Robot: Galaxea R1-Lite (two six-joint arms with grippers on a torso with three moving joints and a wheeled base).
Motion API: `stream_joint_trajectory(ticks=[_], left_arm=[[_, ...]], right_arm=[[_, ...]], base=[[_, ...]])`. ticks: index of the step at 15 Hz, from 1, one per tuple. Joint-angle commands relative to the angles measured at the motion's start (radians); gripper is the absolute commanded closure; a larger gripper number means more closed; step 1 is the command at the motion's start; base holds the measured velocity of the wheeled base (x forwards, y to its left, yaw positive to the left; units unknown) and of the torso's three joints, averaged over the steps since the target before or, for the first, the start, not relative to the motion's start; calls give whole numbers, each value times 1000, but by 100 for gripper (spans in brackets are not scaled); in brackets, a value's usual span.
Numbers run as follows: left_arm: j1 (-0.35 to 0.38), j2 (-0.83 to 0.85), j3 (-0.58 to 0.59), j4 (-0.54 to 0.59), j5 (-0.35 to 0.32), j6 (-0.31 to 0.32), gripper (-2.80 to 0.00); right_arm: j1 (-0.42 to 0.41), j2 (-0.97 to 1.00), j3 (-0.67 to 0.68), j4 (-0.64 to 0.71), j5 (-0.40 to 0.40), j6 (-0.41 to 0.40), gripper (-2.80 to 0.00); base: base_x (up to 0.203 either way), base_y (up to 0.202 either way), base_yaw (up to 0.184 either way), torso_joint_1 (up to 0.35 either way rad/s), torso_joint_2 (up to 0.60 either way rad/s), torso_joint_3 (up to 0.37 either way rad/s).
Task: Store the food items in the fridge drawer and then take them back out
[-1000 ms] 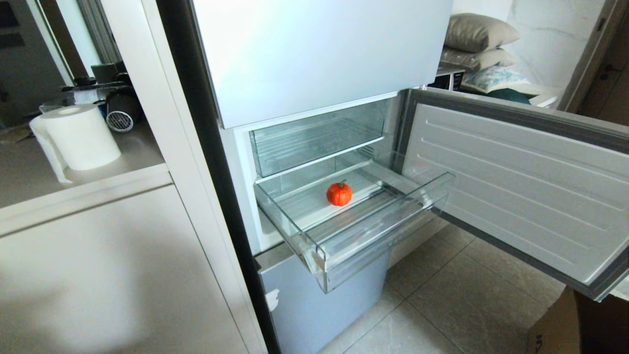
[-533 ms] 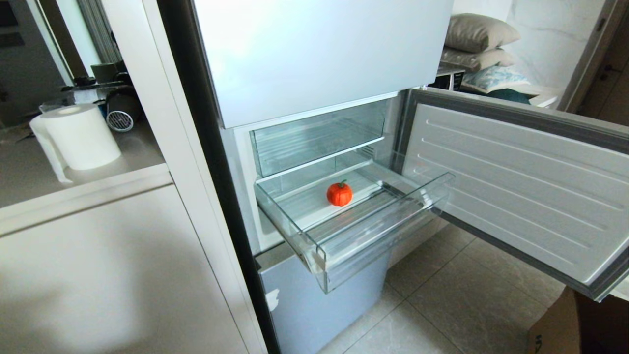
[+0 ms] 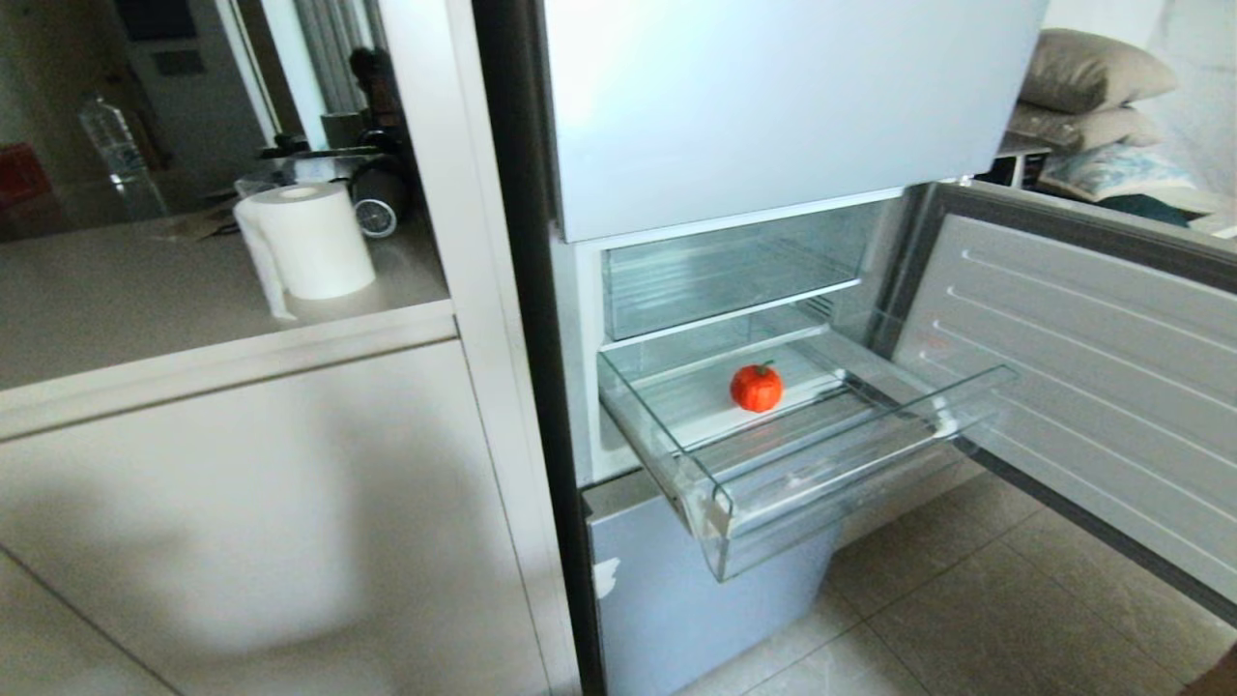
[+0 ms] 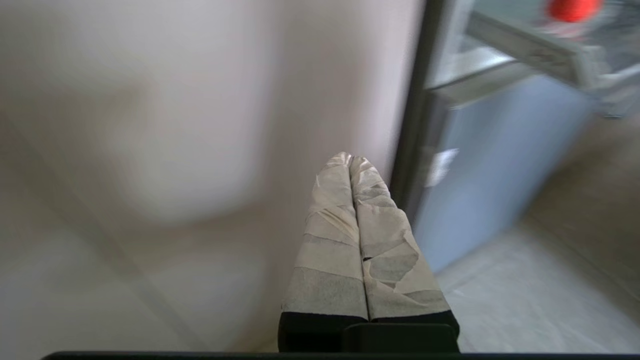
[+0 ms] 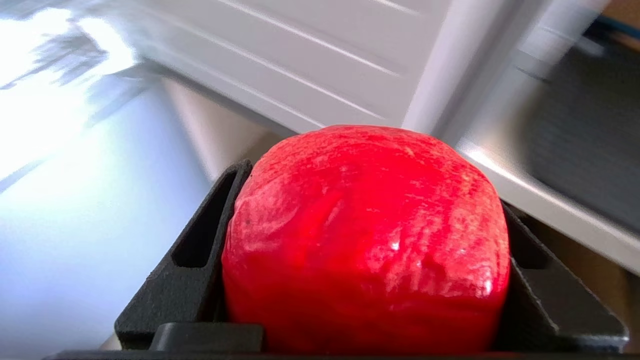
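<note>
An orange food item (image 3: 756, 387) with a small green stem sits on the ribbed floor of the fridge drawer (image 3: 850, 469), which is pulled out. Neither arm shows in the head view. In the right wrist view my right gripper (image 5: 367, 190) is shut on a glossy red food item (image 5: 365, 240) that fills the space between its black fingers, with the open fridge door behind it. My left gripper (image 4: 350, 159) is parked low beside the white cabinet, its taped fingers pressed together and empty. From there the drawer front (image 4: 530, 47) shows blurred above.
The fridge door (image 3: 1092, 358) stands open to the right of the drawer. A clear bin (image 3: 725, 275) sits directly above it and a pale blue door (image 3: 676, 599) below. A paper roll (image 3: 309, 242) stands on the counter (image 3: 145, 290) at left. Tiled floor (image 3: 966, 619) lies below.
The whole head picture has shifted to the right, so the camera has moved. The orange piece lies where it was in the drawer.
</note>
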Motion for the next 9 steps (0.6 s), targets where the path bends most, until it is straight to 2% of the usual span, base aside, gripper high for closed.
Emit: stream_joint_trajectory(ticks=[1, 5, 9], left_arm=[[0, 0, 0, 1, 0, 0, 0], [0, 0, 0, 1, 0, 0, 0], [0, 0, 0, 1, 0, 0, 0]], right_arm=[[41, -9, 2, -3, 4, -1, 0], [179, -4, -19, -9, 2, -3, 0], [379, 28, -45, -9, 1, -4, 0]], base=[[0, -9, 172, 5, 3, 0], [0, -10, 176, -1, 6, 3], [2, -9, 174, 2, -4, 2]])
